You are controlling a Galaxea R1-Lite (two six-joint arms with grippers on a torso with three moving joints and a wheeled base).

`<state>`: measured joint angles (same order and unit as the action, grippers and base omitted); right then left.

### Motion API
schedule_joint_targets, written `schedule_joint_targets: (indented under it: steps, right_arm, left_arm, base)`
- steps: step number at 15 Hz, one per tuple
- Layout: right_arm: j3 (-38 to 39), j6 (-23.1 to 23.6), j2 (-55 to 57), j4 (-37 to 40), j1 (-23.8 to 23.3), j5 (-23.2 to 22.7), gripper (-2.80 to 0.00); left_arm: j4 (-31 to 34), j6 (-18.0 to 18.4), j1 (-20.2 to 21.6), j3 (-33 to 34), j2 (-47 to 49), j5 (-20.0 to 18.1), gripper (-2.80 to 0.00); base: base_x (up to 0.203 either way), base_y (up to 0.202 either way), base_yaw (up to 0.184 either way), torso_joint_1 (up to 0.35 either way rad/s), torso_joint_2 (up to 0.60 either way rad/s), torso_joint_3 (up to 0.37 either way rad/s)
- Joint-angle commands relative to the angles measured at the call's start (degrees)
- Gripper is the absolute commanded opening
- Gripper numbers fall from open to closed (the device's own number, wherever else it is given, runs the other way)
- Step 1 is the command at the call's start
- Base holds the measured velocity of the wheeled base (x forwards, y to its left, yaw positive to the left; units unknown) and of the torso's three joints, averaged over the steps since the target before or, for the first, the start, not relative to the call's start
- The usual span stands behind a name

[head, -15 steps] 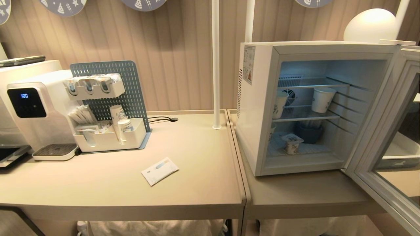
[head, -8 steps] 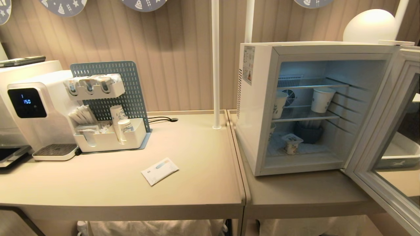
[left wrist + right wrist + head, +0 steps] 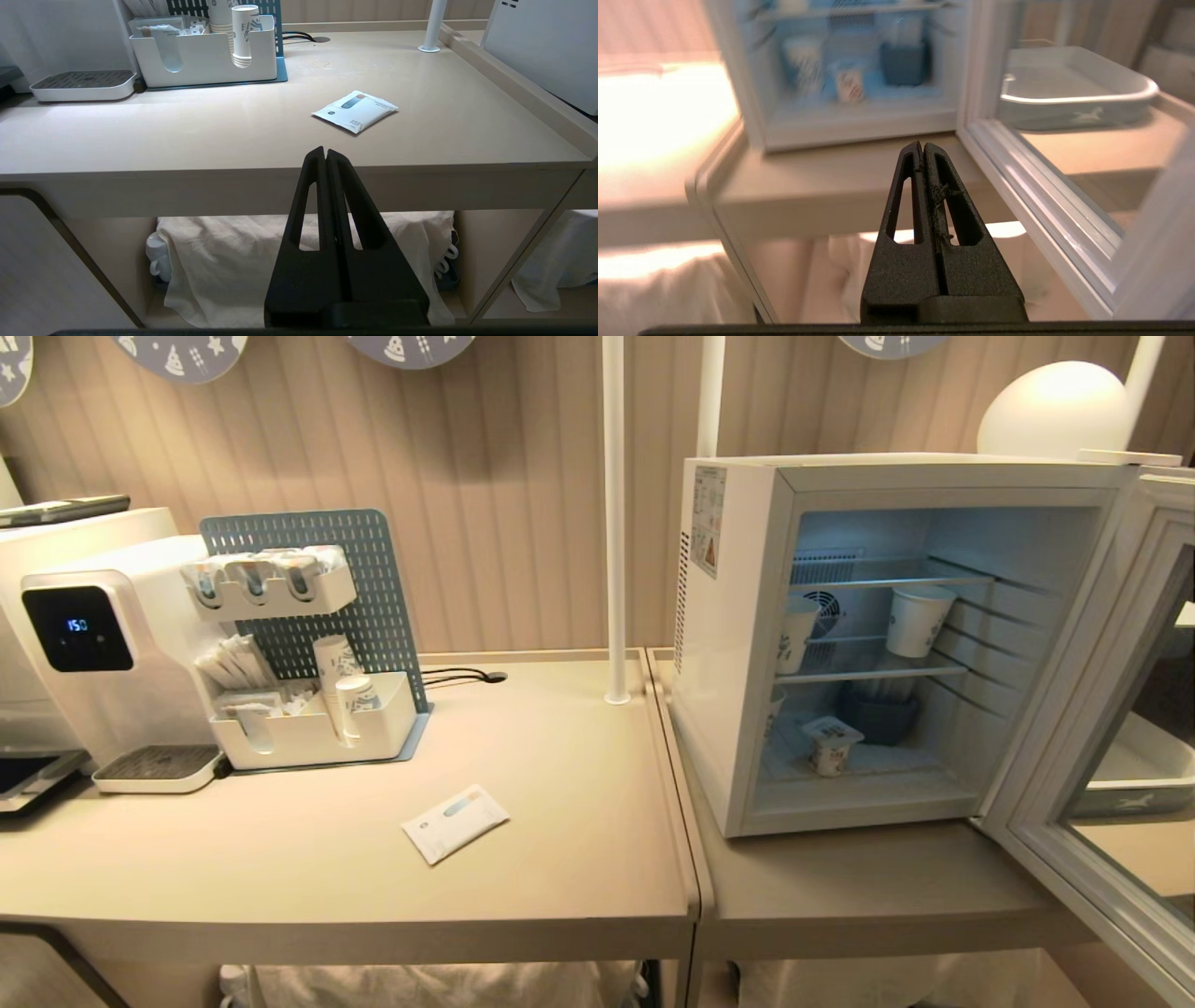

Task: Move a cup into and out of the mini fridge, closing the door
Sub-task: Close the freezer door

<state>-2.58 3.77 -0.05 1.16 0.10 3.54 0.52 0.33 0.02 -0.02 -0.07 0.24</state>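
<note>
Cup, the tiny white pot with a foil lid, sits low inside my white mini fridge; nothing in it has moved; glass door hangs open right; both black grippers are closed, empty, low by the table's near edge.

Small white cup upright on mini fridge floor, door open

Black display on the white drinks machine, left of the blue pegboard: glowing digits "150". Sticker on the mini fridge side wall: print too small to read.
</note>
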Motion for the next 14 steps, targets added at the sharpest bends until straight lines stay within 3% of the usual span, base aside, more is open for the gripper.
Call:
schedule_joint_targets:
  steps: [1,2,4,11,14]
  right_arm:
    - [0.1,6.3,0.0,1.7,0.0,-2.7,-2.80]
    - [-0.7,7.8,0.0,4.8,0.0,-5.0,-2.80]
    - [-2.6,4.7,0.1,11.0,0.0,-7.6,-2.80]
    - [-3.0,-2.4,0.0,13.8,0.0,-4.6,-2.80]
    - [-3.0,-2.6,0.0,13.7,0.0,-4.2,-2.80]
  left_arm:
    - [0.0,0.0,0.0,-0.1,0.1,0.0,-2.80]
    - [0.0,0.0,0.0,-0.1,0.1,0.0,-2.80]
    - [0.0,0.0,0.0,-0.1,0.1,0.0,-2.80]
    - [-0.1,0.0,0.0,0.0,0.1,0.0,-2.80]
    - [-0.1,0.0,0.0,0.0,0.1,0.0,-2.80]
  base:
    - [0.000,0.000,0.000,0.000,0.00,0.000]
    - [0.000,0.000,0.000,0.000,0.00,0.000]
    - [0.000,0.000,0.000,0.000,0.00,0.000]
    - [0.000,0.000,0.000,0.000,0.00,0.000]
    - [0.000,0.000,0.000,0.000,0.00,0.000]
